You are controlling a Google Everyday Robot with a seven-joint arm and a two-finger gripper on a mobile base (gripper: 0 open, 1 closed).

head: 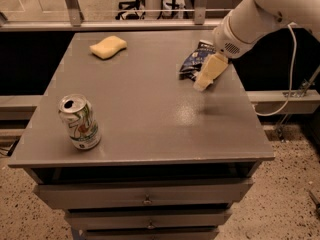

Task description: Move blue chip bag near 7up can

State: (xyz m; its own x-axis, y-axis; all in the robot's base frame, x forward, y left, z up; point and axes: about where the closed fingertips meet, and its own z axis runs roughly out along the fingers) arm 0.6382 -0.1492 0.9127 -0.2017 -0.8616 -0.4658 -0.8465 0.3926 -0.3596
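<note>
1. Gripper [204,80] is found at the far-right part of the table [150,109], low over the top, carried on the white arm [250,19] that enters from the upper right of the camera view. Its opening can't be told; no obj. is seen lifted in it.
2. Blue chip bag [190,64] lies flat on the table directly behind and just left of the gripper tip, partly hidden by it. Contact vs. small gap: can't be told.
3. Bag's long axis is judged to run diagonally, far-right to near-left; only its left part is seen, so this is approx.
4. 7up can [80,123] stands upright well apart from the gripper, toward the near-left corner. The carry is thus judged to run diagonally across the top.
5. Only one arm is fitted, so no choice of side arises.
6. Yellow sponge [108,47] lies far-left of the gripper, off the bag-to-can line. Nothing is seen standing in that path.
7. Risk noted: can may be tipped if the bag is brought in too close.
</note>
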